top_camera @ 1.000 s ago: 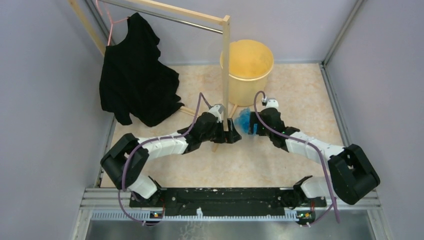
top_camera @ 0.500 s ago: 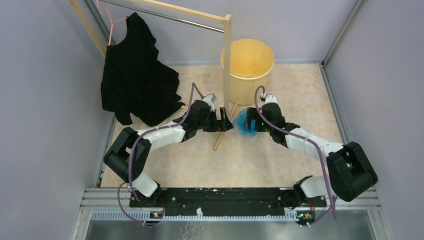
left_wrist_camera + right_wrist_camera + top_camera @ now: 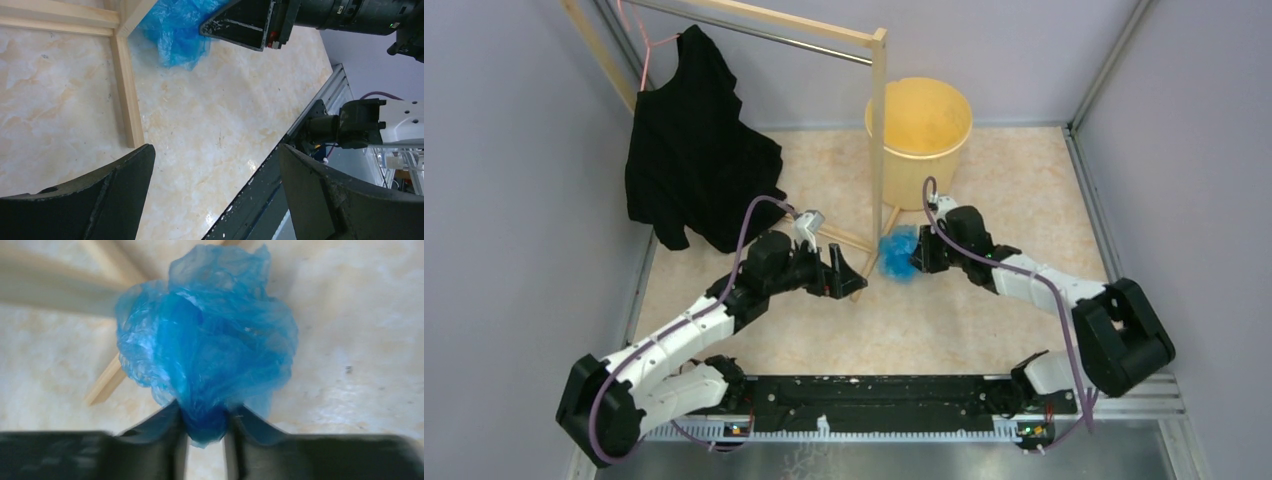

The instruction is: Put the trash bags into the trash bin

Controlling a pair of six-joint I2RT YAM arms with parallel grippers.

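Wears white shells between black joints. Trails purple cables (image 3: 744, 232). Shows scuffed black fingers (image 3: 120, 195) on left gripper (image 3: 215, 155).

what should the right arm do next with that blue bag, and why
Probably lift the blue trash bag and carry it over the trash bin. The right gripper is clamped on it beside the wooden rack post, and the open bin stands just behind.
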